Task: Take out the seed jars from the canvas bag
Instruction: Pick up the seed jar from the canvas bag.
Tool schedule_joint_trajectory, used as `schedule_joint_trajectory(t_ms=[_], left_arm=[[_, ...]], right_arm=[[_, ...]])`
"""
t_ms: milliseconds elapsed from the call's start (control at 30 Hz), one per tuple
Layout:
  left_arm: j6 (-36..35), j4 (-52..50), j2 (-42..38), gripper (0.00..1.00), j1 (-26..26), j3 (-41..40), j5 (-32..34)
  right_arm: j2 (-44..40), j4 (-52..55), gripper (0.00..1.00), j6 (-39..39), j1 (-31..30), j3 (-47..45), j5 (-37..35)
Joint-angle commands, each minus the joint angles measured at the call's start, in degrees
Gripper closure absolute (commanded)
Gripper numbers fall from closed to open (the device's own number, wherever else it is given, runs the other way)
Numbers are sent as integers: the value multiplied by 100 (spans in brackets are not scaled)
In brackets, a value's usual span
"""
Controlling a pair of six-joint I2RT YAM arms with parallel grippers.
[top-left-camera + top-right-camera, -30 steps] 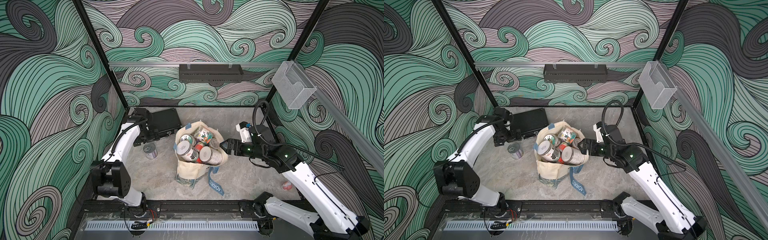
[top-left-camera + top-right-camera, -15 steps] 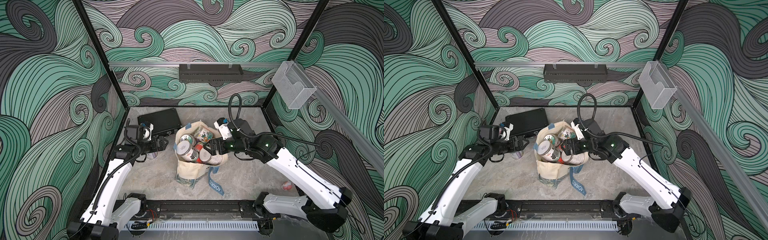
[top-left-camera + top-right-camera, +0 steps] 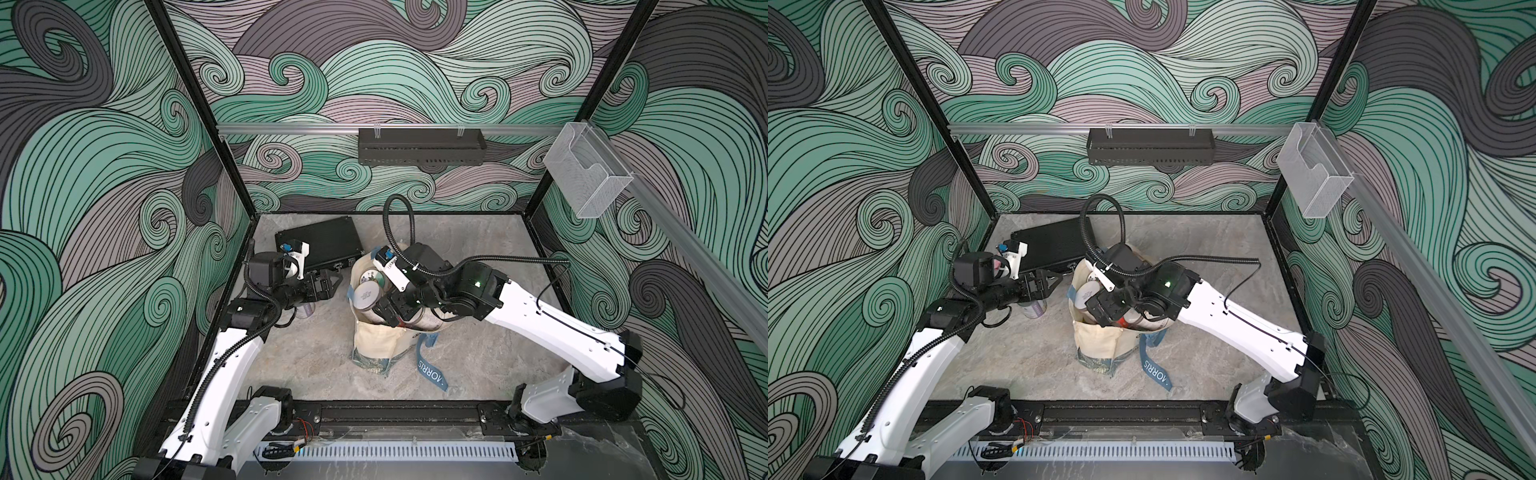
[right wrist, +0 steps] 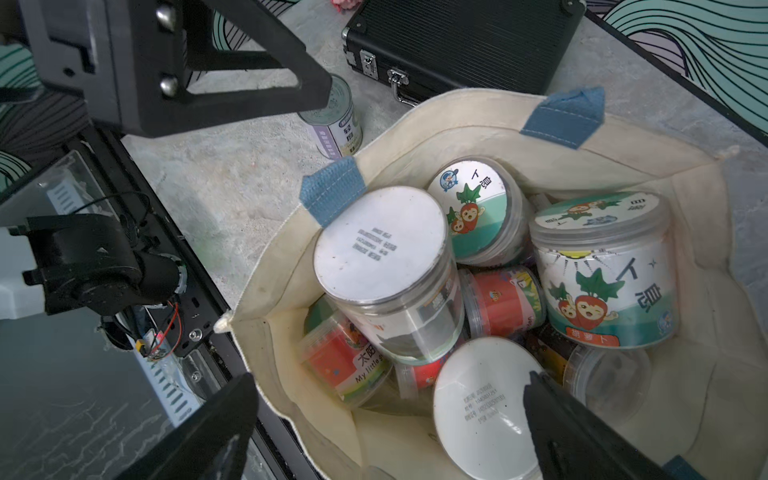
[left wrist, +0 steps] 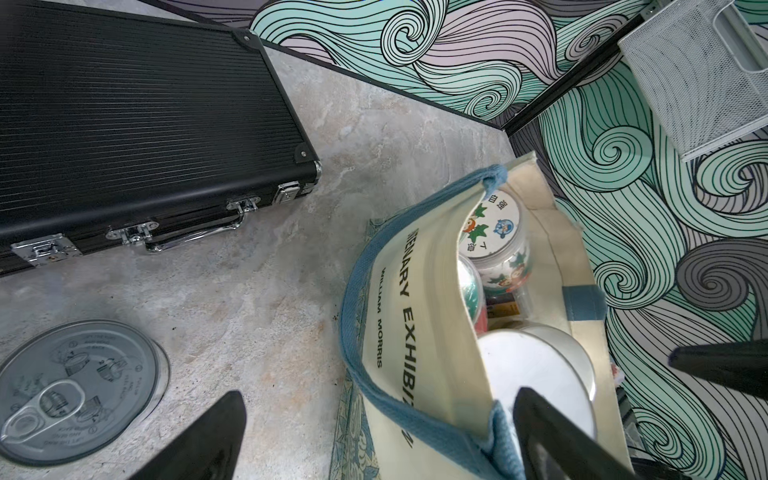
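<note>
Blue strap [image 3: 430, 374] lettered MORRIS lies on the grey surface [image 3: 478, 353] at the near side. It hangs from the cream canvas bag [image 3: 376, 340], which stands upright mid-surface on its dark leafy band. In both top views the right gripper [image 3: 384, 309] hangs over the bag's mouth, and its arm hides most of the contents; only a couple of round lids show.

The right wrist view opens that up. The seed jars [image 4: 606, 282] lie heaped at angles inside the bag: a tall white-lidded jar [image 4: 380, 245] at the left of the mouth, carrot-sticker jars beside it, and small red-labelled ones underneath. That view also shows the right jaws spread wide above the heap, closed on nothing.

Just left of the bag, the left gripper [image 3: 328, 284] points at its rim, jaws wide and empty. The left wrist view puts one finger [image 5: 208, 432] over bare surface and the other over the bag's edge. It alone reads "WILLIAM MORRIS" on the bag's side.

Under that arm a tin can [image 5: 79, 386] stands on the surface; the top views catch its side, the left wrist view its pull-tab lid. Farthest, at the left, a black ribbed case [image 3: 328, 243] lies flat, its latches and handle clear only from the wrist views.
</note>
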State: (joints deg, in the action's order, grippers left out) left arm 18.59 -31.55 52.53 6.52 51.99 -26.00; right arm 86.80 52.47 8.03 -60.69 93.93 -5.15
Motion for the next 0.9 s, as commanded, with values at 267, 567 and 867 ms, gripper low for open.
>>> schedule_joint_trajectory(t_ms=[267,567,867], left_arm=[[51,136,-45,1,16,32,-151],[23,100,-111,1,18,33,-107],[31,88,-266,1,16,33,-142]], right_arm=[[1003,640,1,-390,-171,849,-592],[1816,741,1,-324,-205,1290,-949],[2342,947,13,-94,-191,1860,-1521]])
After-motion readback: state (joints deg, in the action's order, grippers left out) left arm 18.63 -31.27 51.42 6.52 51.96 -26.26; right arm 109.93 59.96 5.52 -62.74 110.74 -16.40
